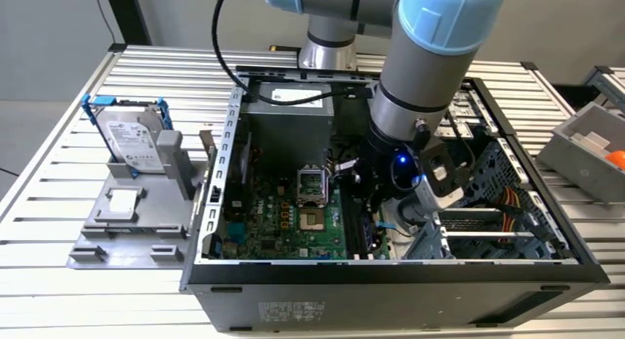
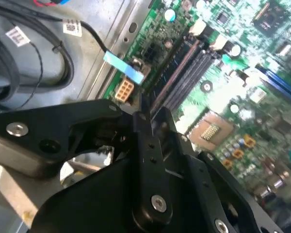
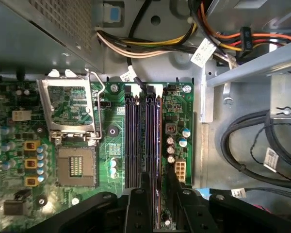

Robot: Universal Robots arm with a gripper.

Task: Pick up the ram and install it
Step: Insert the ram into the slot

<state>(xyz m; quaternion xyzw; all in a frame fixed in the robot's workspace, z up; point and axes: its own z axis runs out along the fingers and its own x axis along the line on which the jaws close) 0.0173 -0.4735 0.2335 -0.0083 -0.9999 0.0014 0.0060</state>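
Observation:
The ram (image 3: 154, 141) shows edge-on in the first wrist view as a thin bluish-purple strip. It lies along the memory slot closest to the green motherboard's (image 1: 283, 222) edge, beside the vacant dark slots (image 3: 133, 141). My gripper (image 3: 156, 187) is shut on one end of it, a black finger on each side. In the second wrist view the gripper (image 2: 144, 114) sits right at the end of the slot row (image 2: 184, 73). In the exterior view the gripper (image 1: 379, 220) is down inside the open computer case (image 1: 391, 269). How deep the ram sits in its slot is hidden.
The open CPU socket (image 3: 76, 167) lies beside the slots. Black cables (image 3: 247, 145) and a power wire bundle (image 3: 155, 46) run along the case wall. A grey hard drive (image 1: 132, 138) stands on a grey fixture (image 1: 127, 222) at the exterior view's left. A grey bin (image 1: 586, 145) sits at its right.

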